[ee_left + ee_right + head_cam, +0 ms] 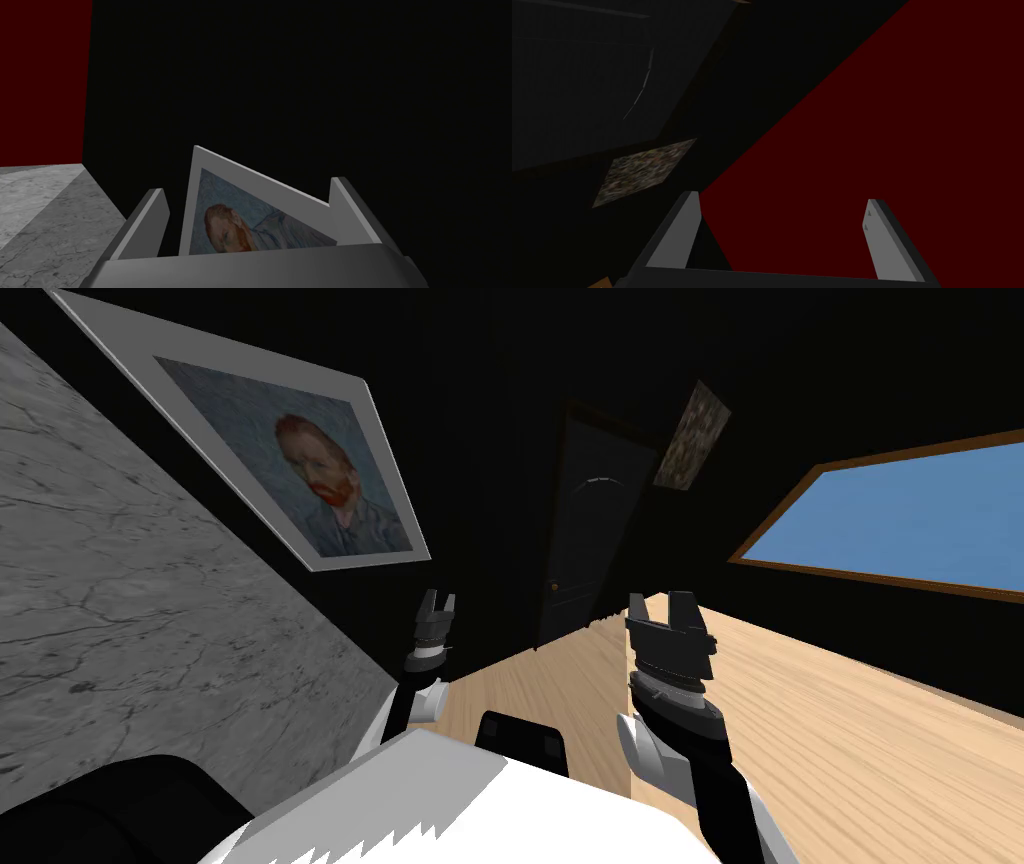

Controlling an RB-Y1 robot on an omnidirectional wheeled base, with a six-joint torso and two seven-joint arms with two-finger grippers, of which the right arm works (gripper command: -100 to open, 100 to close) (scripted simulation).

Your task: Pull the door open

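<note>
r gripper nearest, raised ahead of chest, fingers spread, nothing held. l gripper up on l side, fingers likewise spread, empty. door: dark panel in far wall, appears shut, well apart from both grippers, across wood floor. judged rigid, hinged, fairly heavy; should swing in an arc. hold pt: small knob near its l edge. knob tiny, prob slippery for thin blades; grip square, pull steady.

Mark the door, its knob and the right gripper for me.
door [590, 508], head view, middle of its dark panel.
knob [555, 585], head view, small spot low on the door.
right gripper [659, 602], head view, midway between its fingertips.
</note>
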